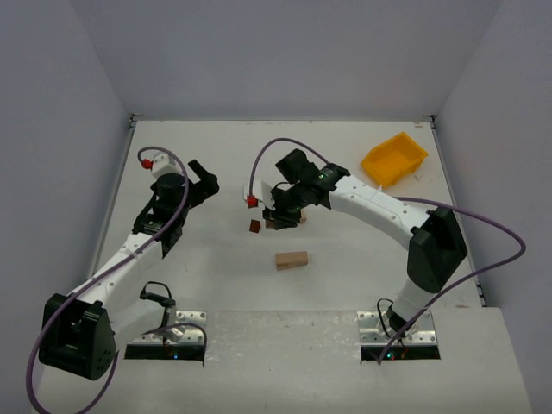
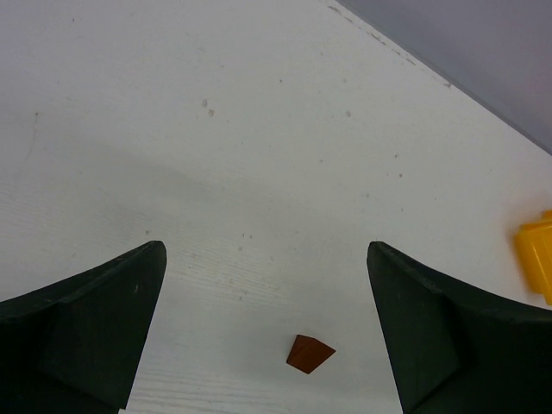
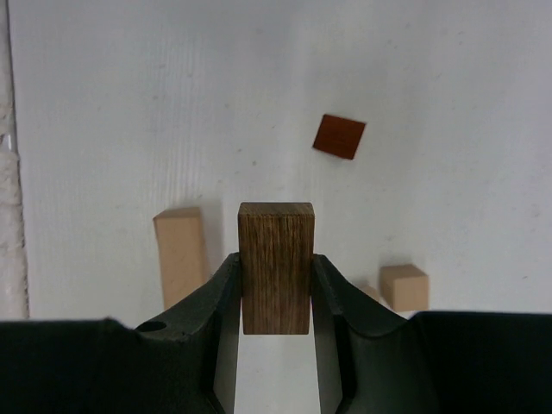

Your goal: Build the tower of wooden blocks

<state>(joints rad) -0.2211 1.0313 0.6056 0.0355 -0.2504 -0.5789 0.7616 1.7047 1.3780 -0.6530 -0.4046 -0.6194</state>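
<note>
- Pincers first: the left pincer (image 1: pixel 203 178) hovers left of centre in the overhead view. On its wrist camera I see the left pincer (image 2: pixel 266 259) spread wide, dark fingers (image 2: pixel 99 332) at the lower corners, gripping nothing, with white table (image 2: pixel 216 129) beneath.
- The reddish-brown block (image 1: pixel 255 226) lies on the table just left of the right pincer in the overhead view. That reddish-brown block (image 2: pixel 310 354) also shows low in the left wrist frame, and the reddish-brown block (image 3: pixel 339 136) sits upper right of centre in the right wrist frame, well apart from everything else.
- The right pincer (image 1: pixel 283 216) is at the centre of the overhead view. On its own camera the right pincer (image 3: pixel 276 259) is closed partway onto a dark brown block (image 3: pixel 276 233), which is held upright. The fingers press its two long sides, and its top end stands clear above the fingertips.
- In that frame a pale oblong block (image 3: pixel 181 254) lies at lower left, just beside the finger, and a pale cube (image 3: pixel 404 286) sits at lower right.
- Overhead, a pale block (image 1: pixel 291 260) lies alone below the right pincer. I cannot tell whether it is one of those two.
- The yellow bin (image 1: pixel 394 159) rests at upper right in the overhead view, and a corner of the yellow bin (image 2: pixel 536 263) shows at the right edge of the left wrist frame.
</note>
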